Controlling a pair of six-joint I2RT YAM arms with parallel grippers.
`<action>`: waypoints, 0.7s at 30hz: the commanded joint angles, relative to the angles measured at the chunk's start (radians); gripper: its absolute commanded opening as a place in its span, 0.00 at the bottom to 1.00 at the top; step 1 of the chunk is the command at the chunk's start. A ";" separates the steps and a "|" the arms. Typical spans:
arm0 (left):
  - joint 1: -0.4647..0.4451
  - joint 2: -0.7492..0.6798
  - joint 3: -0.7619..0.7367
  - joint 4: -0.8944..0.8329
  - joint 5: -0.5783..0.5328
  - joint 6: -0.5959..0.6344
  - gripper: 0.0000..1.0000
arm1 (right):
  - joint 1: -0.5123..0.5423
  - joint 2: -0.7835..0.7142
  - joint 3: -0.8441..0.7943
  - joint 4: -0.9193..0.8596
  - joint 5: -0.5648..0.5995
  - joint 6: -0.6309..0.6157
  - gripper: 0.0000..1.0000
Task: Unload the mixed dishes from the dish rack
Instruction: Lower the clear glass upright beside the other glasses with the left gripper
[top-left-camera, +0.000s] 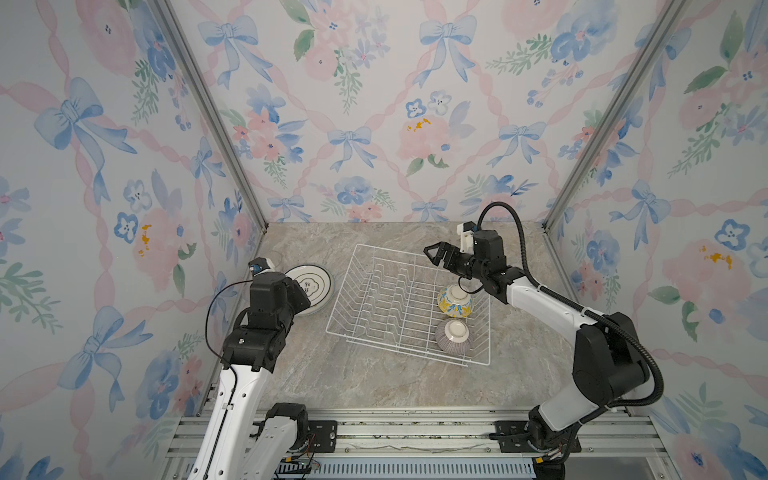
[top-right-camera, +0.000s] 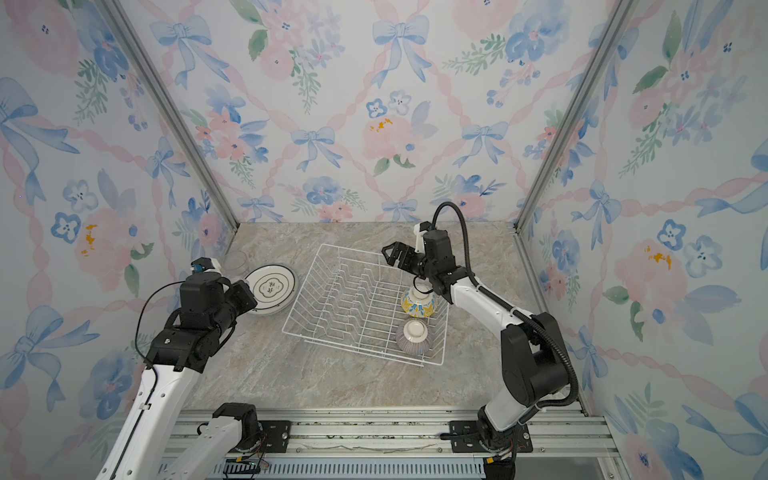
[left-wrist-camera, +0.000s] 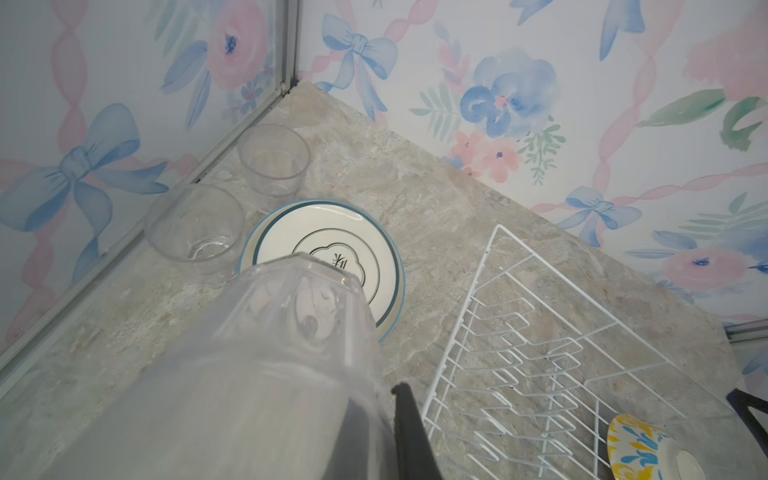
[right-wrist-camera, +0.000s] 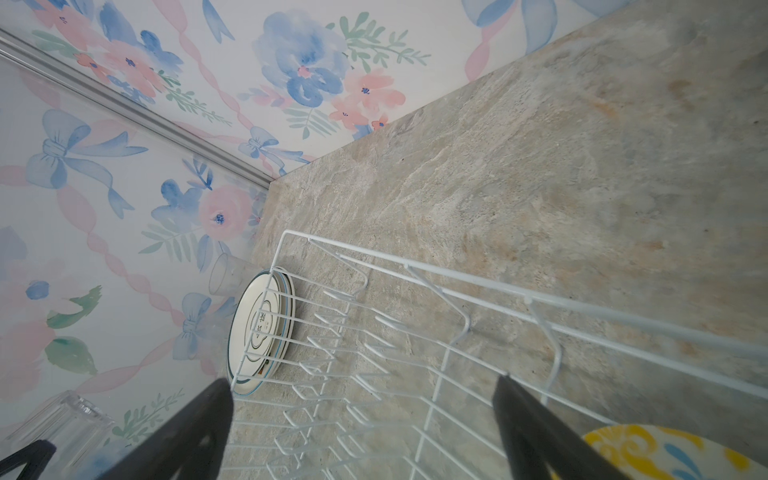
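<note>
Left arm (top-left-camera: 266, 316) bent, jaws closed, right arm (top-left-camera: 536, 295) outstretched, jaws wide apart

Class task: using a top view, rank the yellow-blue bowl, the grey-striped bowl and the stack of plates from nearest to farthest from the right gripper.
From the right gripper:
1. Yellow-blue bowl, inside the dish rack, just below the gripper.
2. Grey-striped bowl, the rack's near right corner.
3. Stack of plates, on the table left of the rack.

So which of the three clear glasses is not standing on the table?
The glass held in the left claw, over the plate stack. The other two glasses stand upright on the table by the wall.
</note>
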 joint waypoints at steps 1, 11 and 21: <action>0.049 -0.011 -0.007 -0.136 -0.006 -0.005 0.00 | -0.019 -0.034 -0.022 0.024 0.008 -0.039 0.99; 0.244 0.048 -0.067 -0.148 0.126 0.034 0.00 | -0.049 -0.042 -0.047 0.035 -0.009 -0.040 0.99; 0.395 0.204 -0.034 -0.144 0.224 0.097 0.00 | -0.066 -0.056 -0.060 0.029 -0.008 -0.044 0.99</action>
